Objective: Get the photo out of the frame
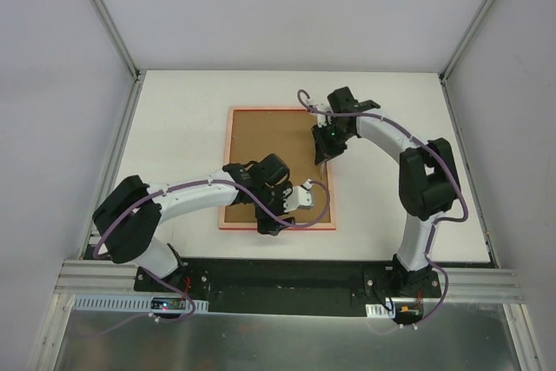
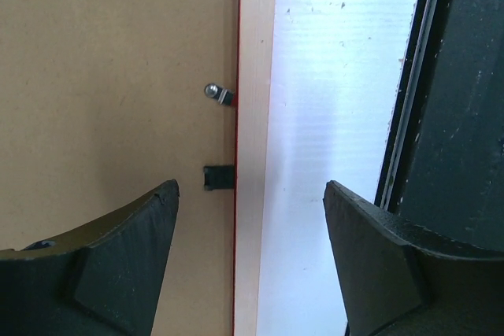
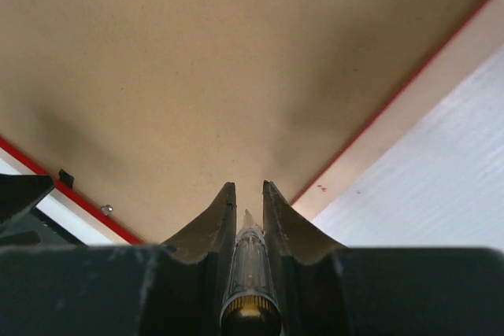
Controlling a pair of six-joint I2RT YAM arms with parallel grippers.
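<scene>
Left tool [image 2: 252, 190], jaws spread, hangs over the frame's [image 2: 256, 53] near rail.

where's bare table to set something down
Bare table left of the frame, toward the left wall, and the strip behind its far edge. Crowded: near edge under the left gripper, right side under the right gripper with its tool.

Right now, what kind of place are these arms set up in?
Probably a lab robot cell, not a home: a white tabletop walled by plain grey panels on aluminium posts, an aluminium rail along the near edge, and a thin red picture frame lying back up.
</scene>
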